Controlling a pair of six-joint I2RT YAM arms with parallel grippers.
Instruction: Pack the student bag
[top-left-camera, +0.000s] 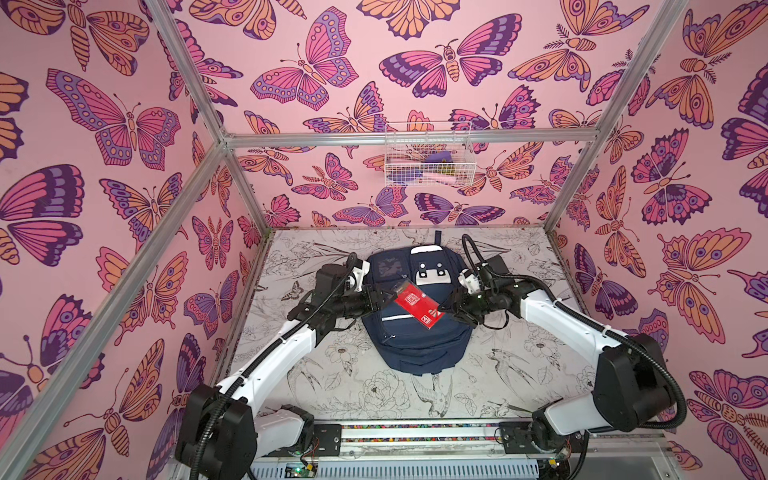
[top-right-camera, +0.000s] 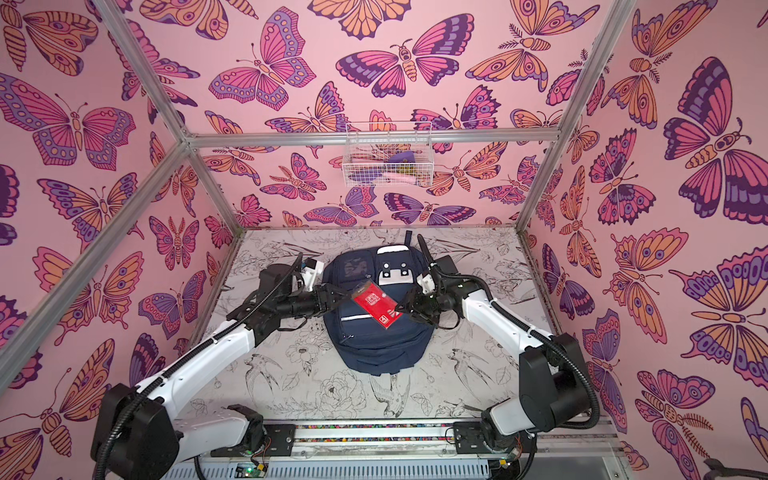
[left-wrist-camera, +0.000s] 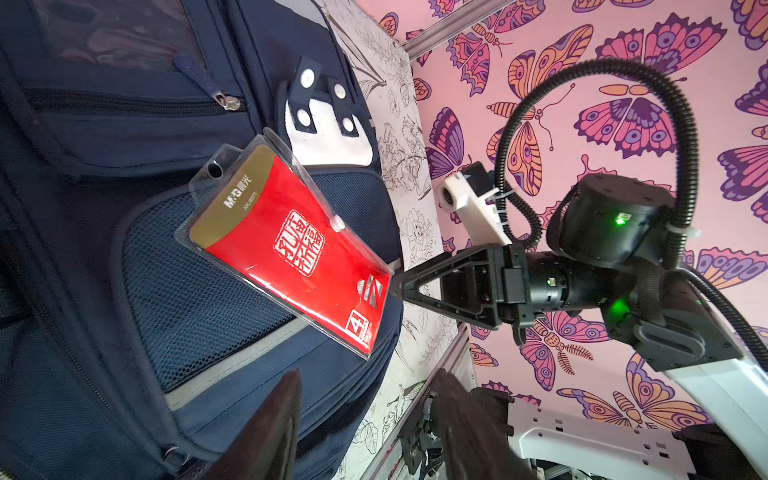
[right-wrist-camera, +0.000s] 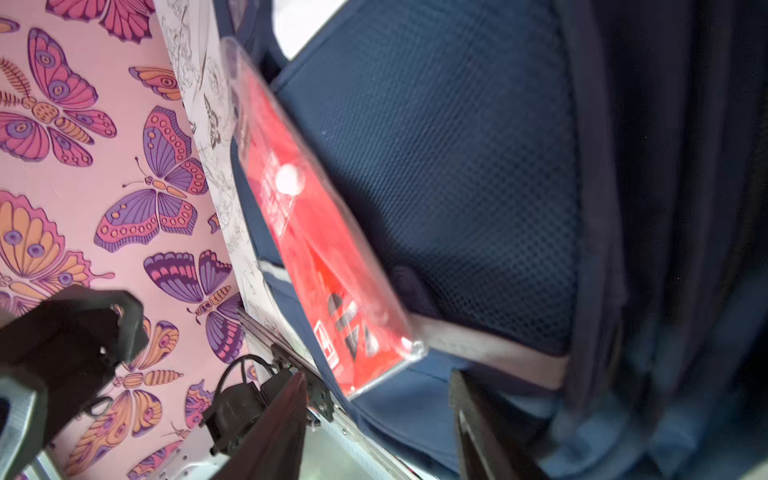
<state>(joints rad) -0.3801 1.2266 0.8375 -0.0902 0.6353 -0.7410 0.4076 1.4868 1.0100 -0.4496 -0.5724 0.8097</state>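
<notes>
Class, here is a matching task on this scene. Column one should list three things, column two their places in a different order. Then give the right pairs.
Column one:
1. student bag
2. red packet
3. wire basket

Column two:
A. hangs on the butterfly wall
B. lies flat on the table
C. lies slantwise on top of the bag

Pairs: 1-B, 2-C, 3-A

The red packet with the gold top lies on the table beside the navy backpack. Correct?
No. The red packet lies on top of the backpack, not on the table beside it; both top views show this.
</notes>
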